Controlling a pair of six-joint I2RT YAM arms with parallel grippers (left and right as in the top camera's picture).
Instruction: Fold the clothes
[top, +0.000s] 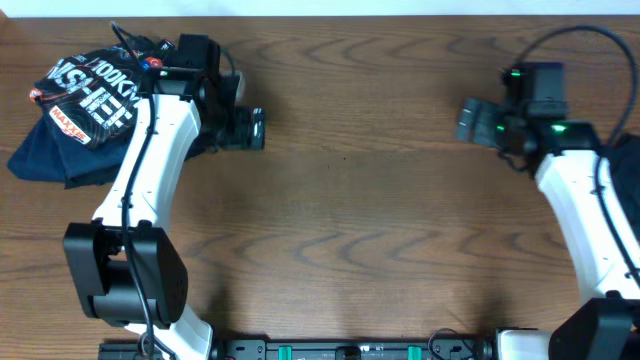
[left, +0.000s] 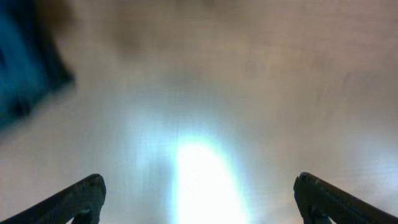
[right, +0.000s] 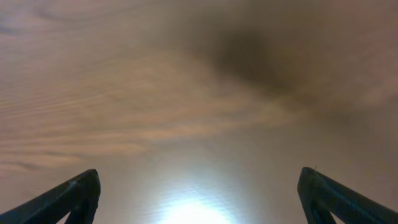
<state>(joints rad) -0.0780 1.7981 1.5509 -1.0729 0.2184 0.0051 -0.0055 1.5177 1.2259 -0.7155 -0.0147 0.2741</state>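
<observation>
The black T-shirt (top: 80, 105) with white lettering and small coloured logos lies bunched at the far left of the wooden table (top: 360, 210), partly under my left arm. A dark blue blurred edge of the garments shows at the upper left of the left wrist view (left: 25, 62). My left gripper (top: 255, 128) is open and empty just right of the pile, over bare wood; its fingers stand wide apart in the left wrist view (left: 199, 199). My right gripper (top: 468, 118) is open and empty at the far right, over bare wood (right: 199, 193).
A dark blue cloth (top: 628, 165) shows at the right edge by my right arm. The arm bases (top: 350, 350) stand along the table's front edge. Lamp glare lies on the wood in both wrist views.
</observation>
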